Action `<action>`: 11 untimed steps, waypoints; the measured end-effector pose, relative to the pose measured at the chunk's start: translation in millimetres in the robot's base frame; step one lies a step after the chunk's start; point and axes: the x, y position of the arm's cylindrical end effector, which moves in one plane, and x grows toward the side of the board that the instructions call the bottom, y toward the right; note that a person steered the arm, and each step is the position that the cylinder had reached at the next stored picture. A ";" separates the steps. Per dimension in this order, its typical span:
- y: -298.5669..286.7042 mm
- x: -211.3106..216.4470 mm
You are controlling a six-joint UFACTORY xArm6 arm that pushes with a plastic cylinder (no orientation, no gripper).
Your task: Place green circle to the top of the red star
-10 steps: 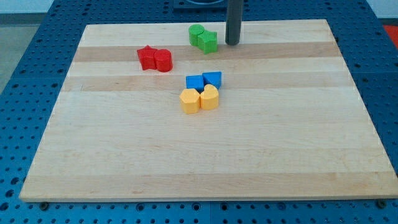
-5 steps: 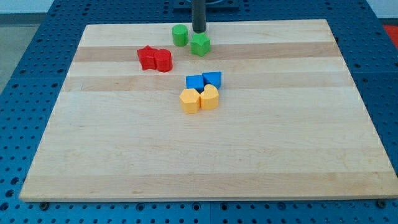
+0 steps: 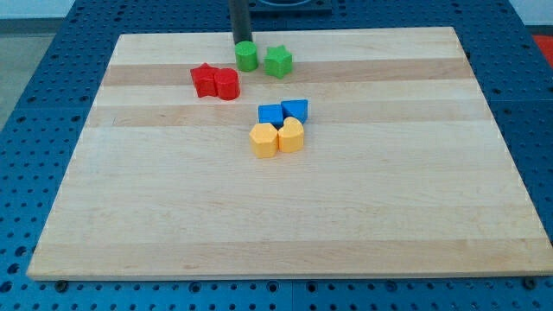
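Note:
The green circle stands near the board's top edge, up and to the right of the red star. The red star touches a red cylinder on its right. My tip is at the green circle's top-left, touching or nearly touching it. A green star lies just right of the green circle, apart from it.
Below, near the board's middle, sit a blue block, a blue triangle, and two yellow blocks in one cluster. The wooden board lies on a blue perforated table.
My tip moved left along the top edge, from right of the green pair to the circle's top-left. The green circle was pushed apart from the green star and now sits slightly lower.

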 end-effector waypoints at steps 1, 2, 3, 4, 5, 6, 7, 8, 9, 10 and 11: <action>2.4 4.5; -18.4 17.9; -43.4 29.2; -67.1 31.4; -43.9 5.5; 12.2 -21.3; 54.2 -19.7; 56.6 -3.2; 52.0 14.6; 33.6 34.1; -4.8 43.0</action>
